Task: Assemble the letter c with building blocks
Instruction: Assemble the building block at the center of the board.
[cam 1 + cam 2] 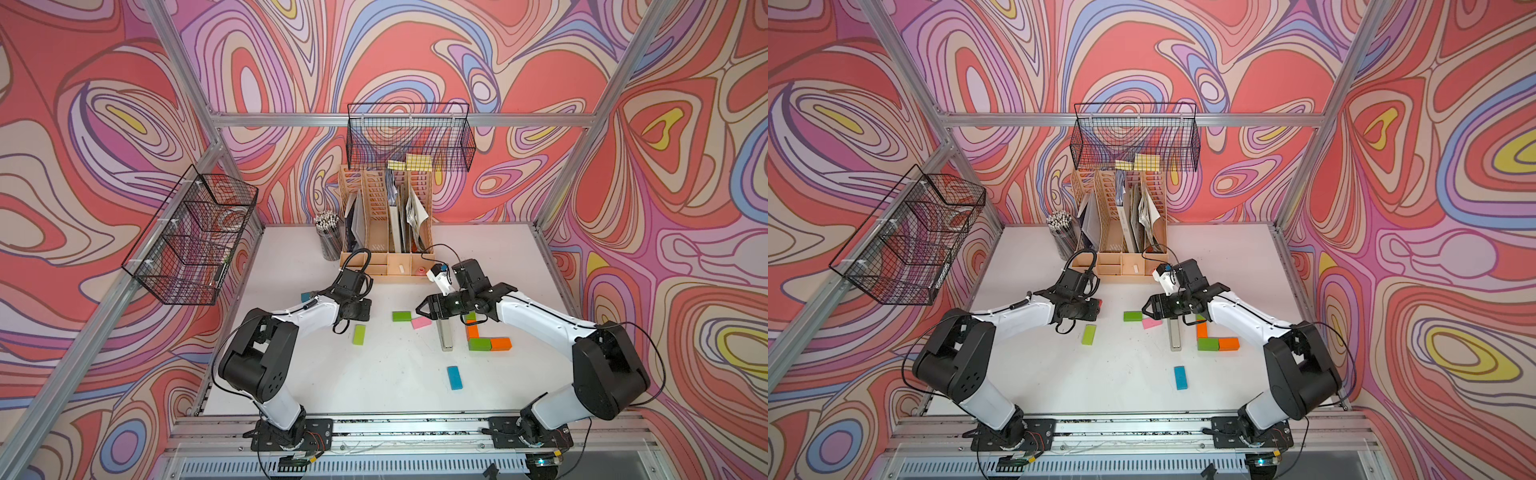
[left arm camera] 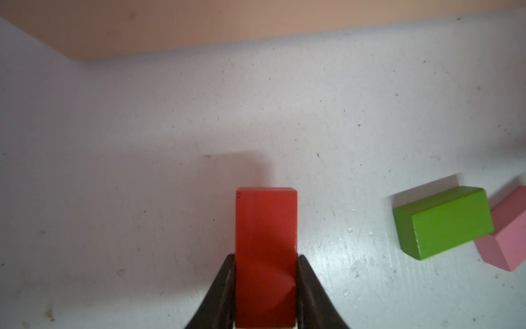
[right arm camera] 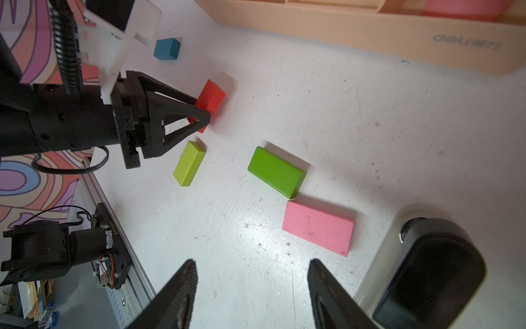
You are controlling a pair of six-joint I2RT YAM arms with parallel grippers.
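Clamping red painted rectangular block (image 2: 266, 225) (green rectangular block (image 1: 402, 316) at 3 o'clock) across long sides in left gripper (image 2: 266, 257); noting right gripper (image 3: 252, 265) spread, empty. Judged rigid, light, slick; hold mid-length.

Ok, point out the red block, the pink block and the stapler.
red block (image 2: 266, 228): left wrist view, top face.
pink block (image 3: 318, 226): right wrist view, top face.
stapler (image 1: 445, 336): in a top view, silver body.

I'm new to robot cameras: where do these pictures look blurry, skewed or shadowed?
Left wrist view: the red block throws a soft shadow; the organizer behind is blurred. Right wrist view: sheen on the table. In both top views the frame posts splay outward.
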